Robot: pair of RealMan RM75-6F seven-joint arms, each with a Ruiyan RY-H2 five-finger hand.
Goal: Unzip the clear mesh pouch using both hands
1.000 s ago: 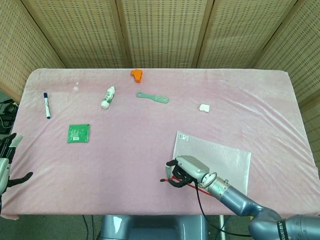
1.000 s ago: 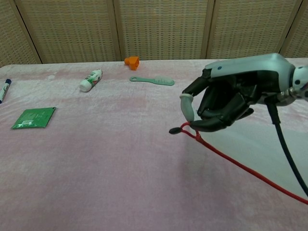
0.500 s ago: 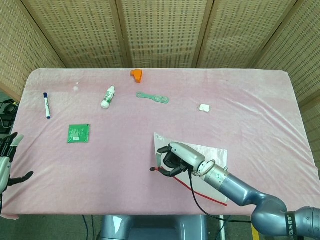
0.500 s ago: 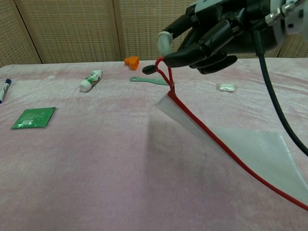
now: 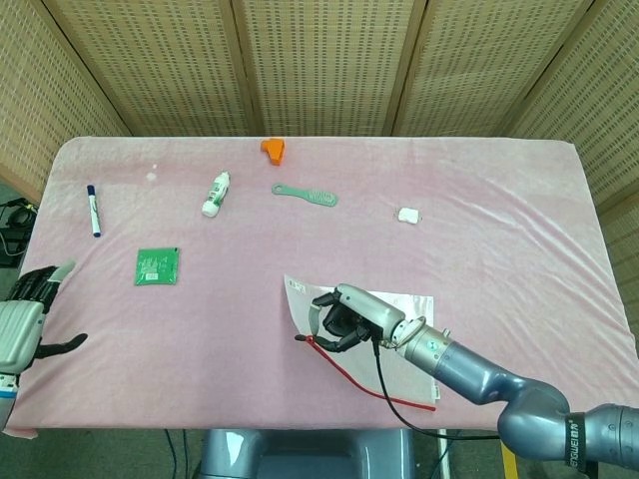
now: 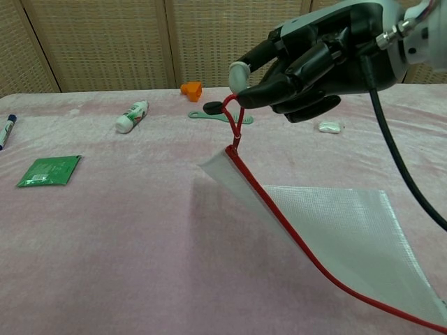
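Note:
The clear mesh pouch [image 6: 328,237] has a red zipper edge [image 6: 286,234] and a red pull loop [image 6: 234,118]. My right hand [image 6: 314,59] pinches that loop and holds the pouch's left corner up off the pink cloth, so the pouch hangs slanted down to the right. In the head view the same right hand [image 5: 344,319] is over the pouch [image 5: 404,314] near the table's front edge. My left hand [image 5: 25,324] hovers at the far left edge, fingers apart, holding nothing, far from the pouch.
On the pink table cloth [image 5: 479,220] lie a green packet [image 5: 158,265], a blue marker [image 5: 93,210], a white tube [image 5: 216,194], a green comb [image 5: 306,194], an orange piece [image 5: 273,149] and a small white object [image 5: 408,214]. Wicker screens stand behind.
My right hand has dragged the pouch leftward by its pull loop and lifted its corner. The left hand has moved further into view at the left edge.

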